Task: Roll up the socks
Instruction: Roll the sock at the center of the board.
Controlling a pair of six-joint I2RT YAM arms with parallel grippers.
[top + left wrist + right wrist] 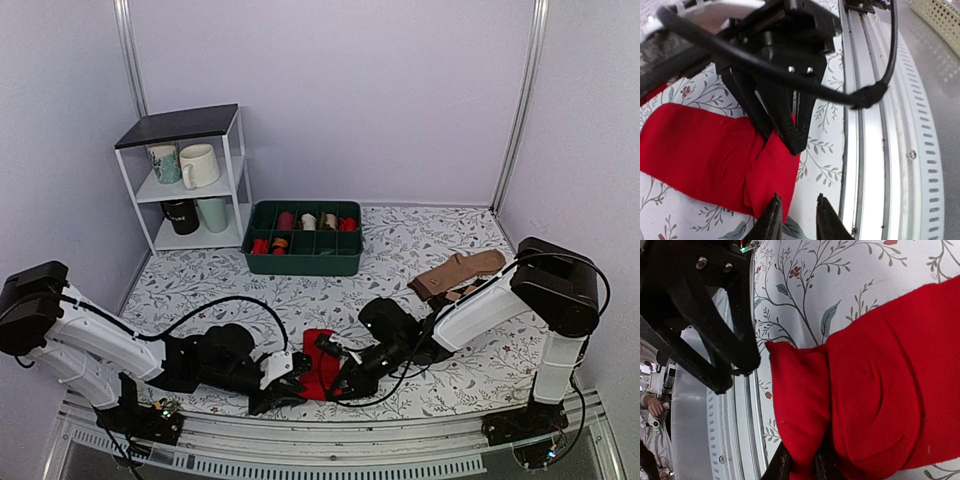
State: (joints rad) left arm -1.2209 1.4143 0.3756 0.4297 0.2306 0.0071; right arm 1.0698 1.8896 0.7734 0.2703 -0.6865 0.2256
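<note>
Your socks lie flat at the near edge, between both arms. The right gripper is clamped on their folded end. The left gripper stands apart just beside it. The fabric is likely soft, light and floppy, so pinch both layers at the fold.

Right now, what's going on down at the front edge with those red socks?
Both arms are working on the red socks, which lie mostly flat close to the metal rail and are not yet rolled. The right gripper is shut on the bunched-up fabric at the near end. The left gripper sits open just beside that end, holding nothing.
</note>
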